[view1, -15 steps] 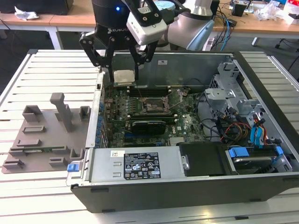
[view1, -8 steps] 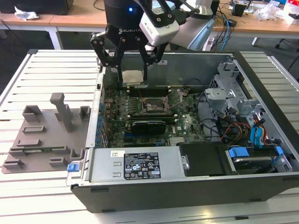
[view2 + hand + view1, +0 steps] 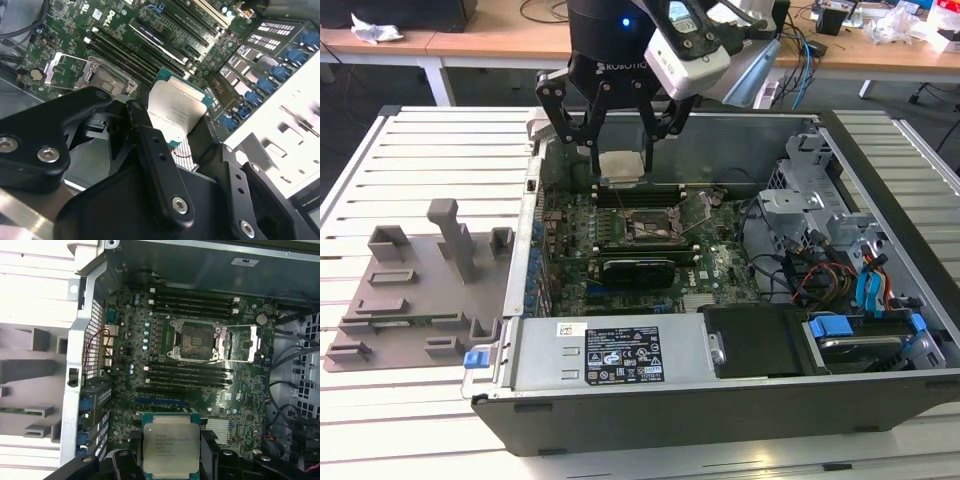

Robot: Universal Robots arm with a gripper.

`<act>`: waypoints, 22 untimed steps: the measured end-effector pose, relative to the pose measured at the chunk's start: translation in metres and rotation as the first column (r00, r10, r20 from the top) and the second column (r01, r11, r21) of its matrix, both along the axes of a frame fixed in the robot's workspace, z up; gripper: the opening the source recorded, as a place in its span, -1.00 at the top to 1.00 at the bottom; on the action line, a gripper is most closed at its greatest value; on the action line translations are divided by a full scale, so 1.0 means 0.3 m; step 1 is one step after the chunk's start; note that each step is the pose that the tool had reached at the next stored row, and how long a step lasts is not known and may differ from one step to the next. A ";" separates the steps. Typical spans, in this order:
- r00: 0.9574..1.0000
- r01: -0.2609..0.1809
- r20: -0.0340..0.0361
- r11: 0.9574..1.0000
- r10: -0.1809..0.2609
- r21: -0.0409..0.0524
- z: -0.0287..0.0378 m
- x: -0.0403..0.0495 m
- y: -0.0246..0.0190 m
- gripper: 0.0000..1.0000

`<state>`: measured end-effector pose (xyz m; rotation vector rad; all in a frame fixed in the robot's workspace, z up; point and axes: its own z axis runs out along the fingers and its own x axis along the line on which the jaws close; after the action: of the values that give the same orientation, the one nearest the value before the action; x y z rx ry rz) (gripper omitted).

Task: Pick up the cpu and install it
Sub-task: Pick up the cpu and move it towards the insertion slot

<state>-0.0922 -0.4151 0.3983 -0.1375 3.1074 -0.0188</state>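
Just past the long black card [image 3: 638, 268] in the open computer case [image 3: 740, 400], the motherboard's CPU socket [image 3: 650, 228] lies bare, its retaining frame [image 3: 239, 343] swung aside. Farther back, above the memory slots [image 3: 670, 190], the gripper [image 3: 620, 158] hangs with its fingers [image 3: 146, 136] pinching the cpu [image 3: 622, 168] by opposite edges. Doing this step well likely means keeping the chip level, square to the socket, and gripped lightly on its edges alone.
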 end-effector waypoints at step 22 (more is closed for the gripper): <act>1.000 0.000 0.000 1.000 0.000 -0.001 -0.010 0.125 0.000 -0.11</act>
<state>-0.0546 -0.4151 0.3953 -0.1375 3.1075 -0.0198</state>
